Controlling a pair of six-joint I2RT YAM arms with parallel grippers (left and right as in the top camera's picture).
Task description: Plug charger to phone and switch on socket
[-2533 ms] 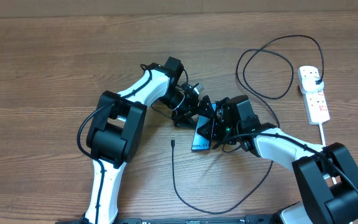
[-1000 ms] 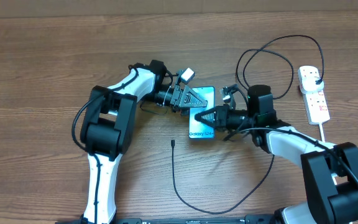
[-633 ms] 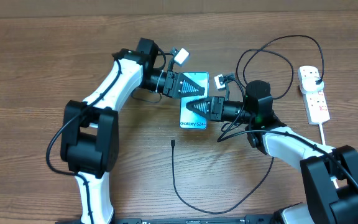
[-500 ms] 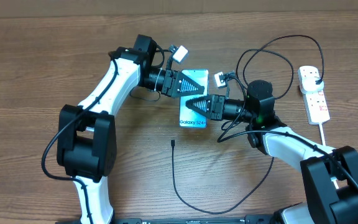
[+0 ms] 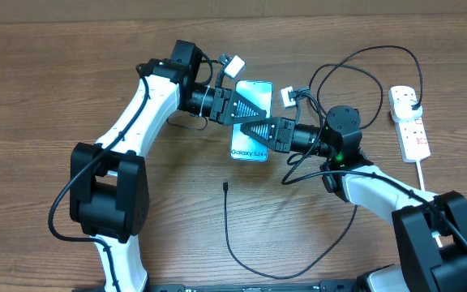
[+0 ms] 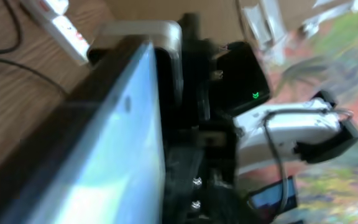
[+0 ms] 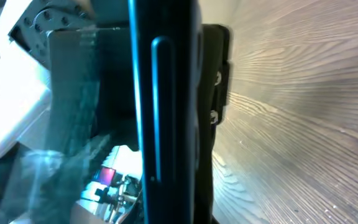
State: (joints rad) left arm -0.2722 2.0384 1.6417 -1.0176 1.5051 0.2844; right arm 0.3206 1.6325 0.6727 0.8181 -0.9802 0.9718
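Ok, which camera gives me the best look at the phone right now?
Overhead. There the phone faces the camera, its lit screen and Galaxy S24 text visible, though its middle is covered. The left wrist view catches only a blurred, glancing stretch of screen. The right wrist view sees just its dark edge, side-on.

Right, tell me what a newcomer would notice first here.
The lit blue phone, mid-scene, is gripped by the right gripper, with the left gripper at its upper end. Below it, the loose tip of the charger lies unplugged on the table, and the white socket sits at far right.
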